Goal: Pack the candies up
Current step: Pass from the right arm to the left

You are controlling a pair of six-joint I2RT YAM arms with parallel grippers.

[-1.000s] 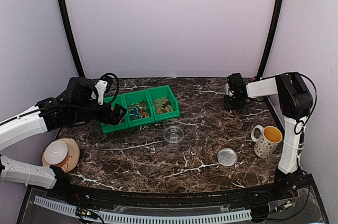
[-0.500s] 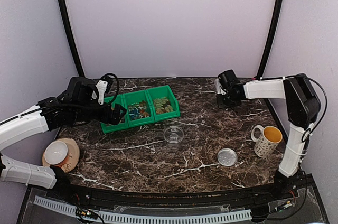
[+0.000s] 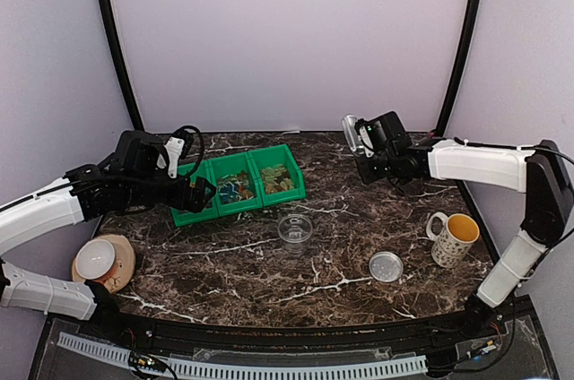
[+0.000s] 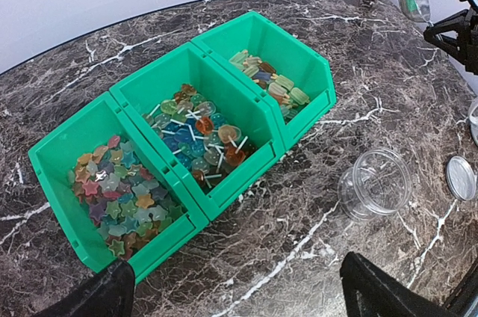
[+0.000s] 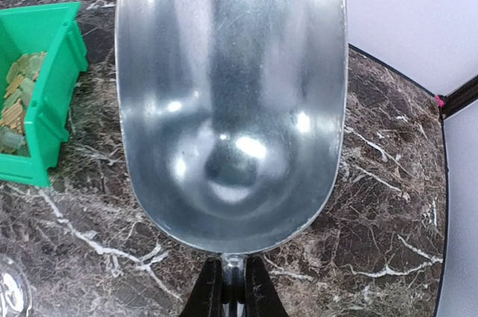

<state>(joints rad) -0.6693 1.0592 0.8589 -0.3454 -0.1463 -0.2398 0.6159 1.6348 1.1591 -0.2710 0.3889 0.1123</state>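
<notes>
Scoop [image 5: 231, 108] clamped in right tool [image 5: 232, 287], empty; left tool [image 4: 246, 294] apart. Candies [image 5: 13, 111] lie left of scoop: best enter shallow, bowl level.

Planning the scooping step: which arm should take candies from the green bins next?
Right: the right tool grips the empty metal scoop near the bins; the left tool is open and holds nothing.

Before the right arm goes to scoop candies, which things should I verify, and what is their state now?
1. Shiny metal scoop held in the right gripper jaws: ok.
2. Scoop bowl empty: ok.
3. Small clear round plastic tub upright, uncovered: ok.
4. Flat round lid lying apart from the tub: ok.
5. Small colourful candies in all three green plastic bins: ok.
6. Left gripper, jaws open, holding nothing: ok.
</notes>
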